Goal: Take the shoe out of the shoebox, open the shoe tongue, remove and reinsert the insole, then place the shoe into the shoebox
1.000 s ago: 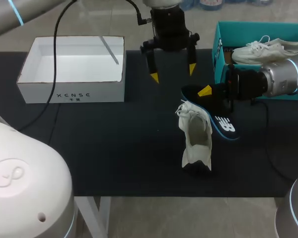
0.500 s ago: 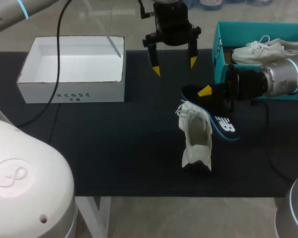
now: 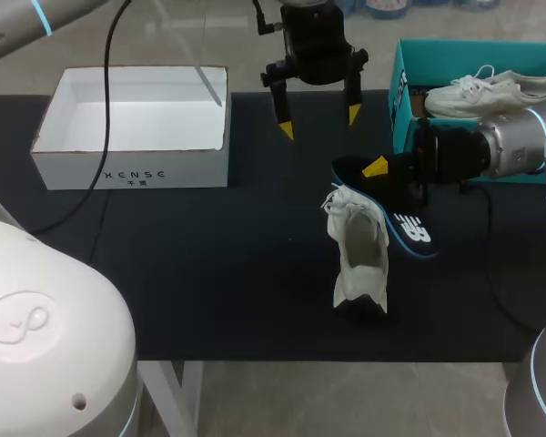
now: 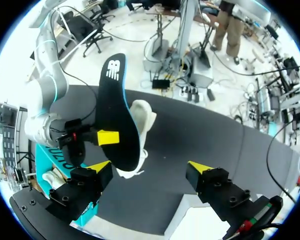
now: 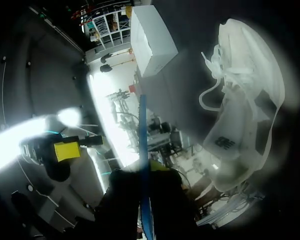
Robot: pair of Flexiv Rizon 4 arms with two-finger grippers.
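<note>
The left fingers hang spread wide apart above the tabletop, gripping nothing. Ahead of them, the right fingers are clamped on the black, blue-edged insole, which is held roughly flat. The white shoe stands on the tabletop just beside the insole. Behind the right fingers, the teal shoebox holds a second white shoe. A white box sits well apart from both.

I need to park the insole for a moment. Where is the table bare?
Bare mat lies in front of the white box, left of the shoe. Crowded around the insole, right tool and teal shoebox.
</note>
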